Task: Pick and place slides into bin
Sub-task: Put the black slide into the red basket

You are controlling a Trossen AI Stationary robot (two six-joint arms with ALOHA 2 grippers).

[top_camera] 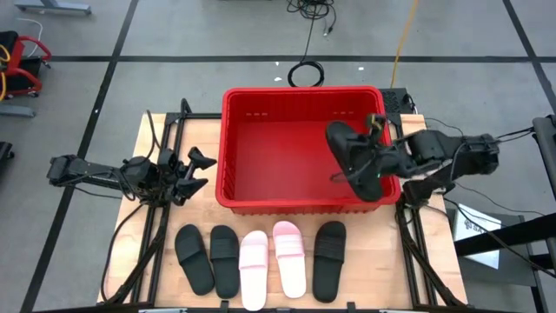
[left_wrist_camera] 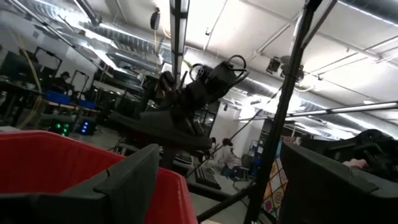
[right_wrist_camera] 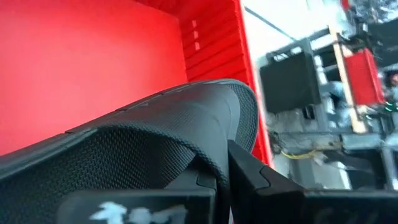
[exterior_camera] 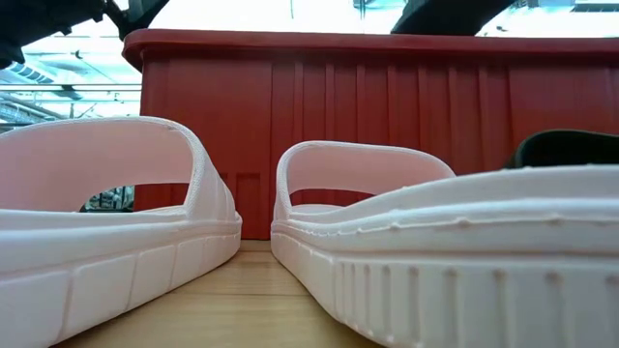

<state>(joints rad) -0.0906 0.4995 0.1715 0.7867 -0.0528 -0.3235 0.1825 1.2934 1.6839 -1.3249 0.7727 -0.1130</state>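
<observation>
Here the right pincer (top_camera: 380, 167), pinching a black slide (top_camera: 354, 156), hangs over the red bin (top_camera: 295, 100); the left pincer (top_camera: 198, 171) waits spread beside it. Five slides line the bench (top_camera: 161, 130). Light, flexible, grippy: best taken by the strap.

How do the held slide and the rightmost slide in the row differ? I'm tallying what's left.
The held slide hangs tilted over the bin, shut in the right gripper; the rightmost slide lies flat on the table, untouched. Both are black.
</observation>
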